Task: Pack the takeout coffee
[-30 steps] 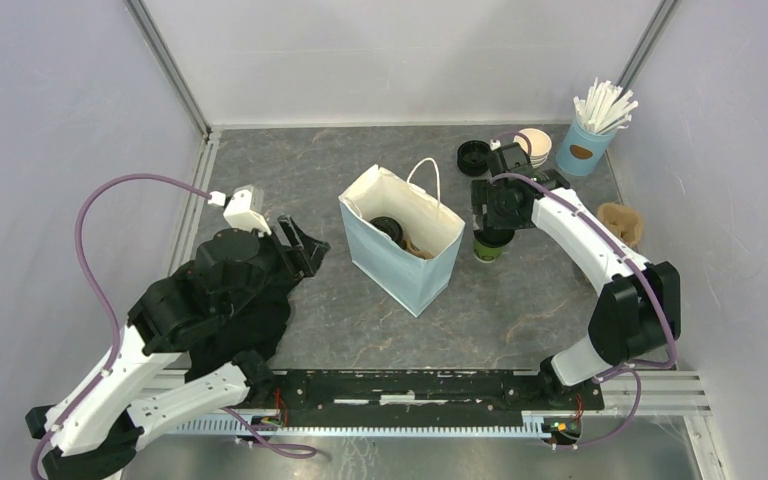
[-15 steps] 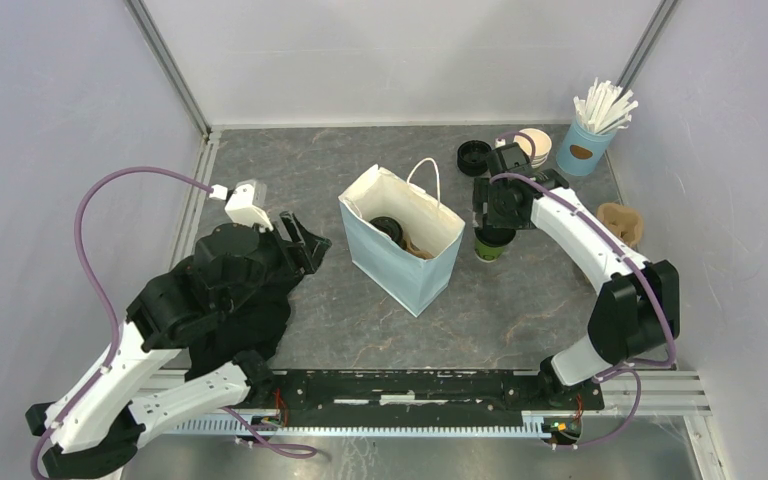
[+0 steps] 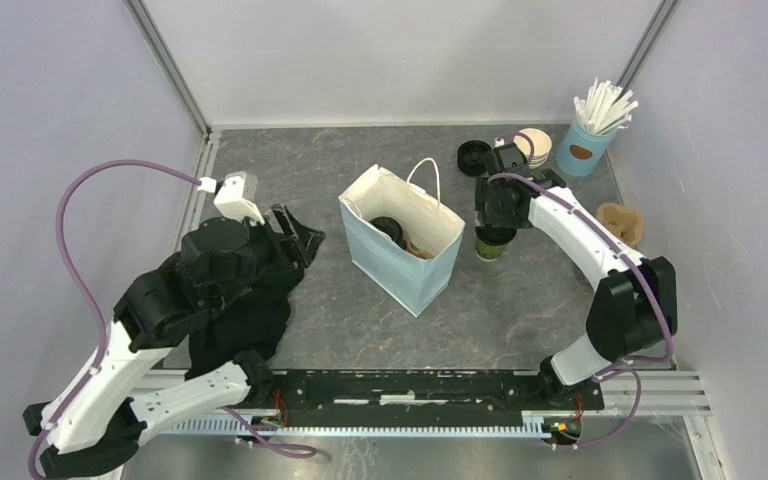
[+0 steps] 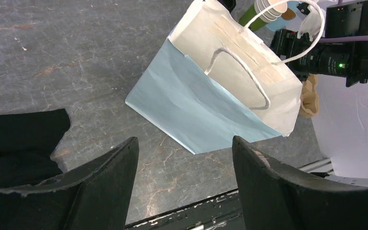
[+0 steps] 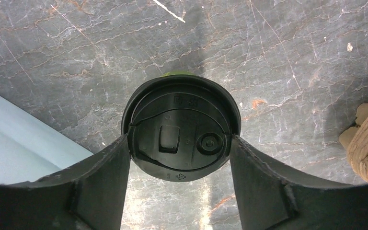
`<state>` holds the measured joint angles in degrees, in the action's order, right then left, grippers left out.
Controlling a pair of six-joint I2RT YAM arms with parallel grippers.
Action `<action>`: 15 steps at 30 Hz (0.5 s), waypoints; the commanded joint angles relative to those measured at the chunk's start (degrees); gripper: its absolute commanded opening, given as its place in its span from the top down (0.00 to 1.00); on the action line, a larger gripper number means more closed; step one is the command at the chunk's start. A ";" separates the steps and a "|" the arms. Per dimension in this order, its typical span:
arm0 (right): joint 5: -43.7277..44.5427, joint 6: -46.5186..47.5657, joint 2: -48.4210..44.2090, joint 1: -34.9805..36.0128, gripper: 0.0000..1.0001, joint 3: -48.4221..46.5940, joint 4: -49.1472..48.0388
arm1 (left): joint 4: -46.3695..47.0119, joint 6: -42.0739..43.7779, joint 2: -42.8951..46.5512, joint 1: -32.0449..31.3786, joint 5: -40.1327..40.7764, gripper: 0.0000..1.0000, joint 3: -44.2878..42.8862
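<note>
Right tool (image 5: pixel 179 139) clasps one lidded cup (image 5: pixel 181 120); second cup (image 3: pixel 388 228) sits in the one bag (image 3: pixel 405 270); left tool (image 4: pixel 184 143) open, empty

Both arms wear glossy white link shells, the left arm (image 3: pixel 100 375) and the right arm (image 3: pixel 580 232), joined by chunky black joint housings. A thin purple cable (image 3: pixel 130 163) runs along each. A white camera box (image 3: pixel 238 197) sits on the left wrist. The left gripper (image 4: pixel 184 141) and right gripper (image 5: pixel 179 136) carry broad, curved, matte-black fingers (image 5: pixel 91 187).
</note>
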<state>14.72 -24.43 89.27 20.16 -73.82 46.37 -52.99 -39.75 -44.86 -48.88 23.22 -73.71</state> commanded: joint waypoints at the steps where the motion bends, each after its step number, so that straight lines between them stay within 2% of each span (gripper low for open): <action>1: 1.81 -0.07 0.00 0.33 0.32 0.41 -1.64 | -1.42 2.66 -1.47 0.09 3.11 0.22 -3.70; 2: 1.65 0.26 -0.38 0.29 0.36 0.67 -1.67 | -2.08 2.74 -1.91 0.06 3.61 0.22 -4.32; 7: 1.06 3.75 -4.70 0.27 0.38 0.68 -1.39 | -5.95 2.13 -6.18 0.14 8.78 0.19 -10.64; 11: -1.59 12.04 -12.40 0.32 0.44 1.72 -2.41 | -7.67 2.15 -12.07 0.10 11.10 0.17 -17.18; 15: -2.71 18.42 -21.24 0.31 0.49 3.26 -1.90 | -7.52 3.99 -20.01 0.94 9.25 0.16 -25.53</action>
<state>13.30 -14.66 77.62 20.25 -71.11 46.00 -60.29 -39.46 -58.48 -48.82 31.24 -91.61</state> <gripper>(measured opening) 0.752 0.831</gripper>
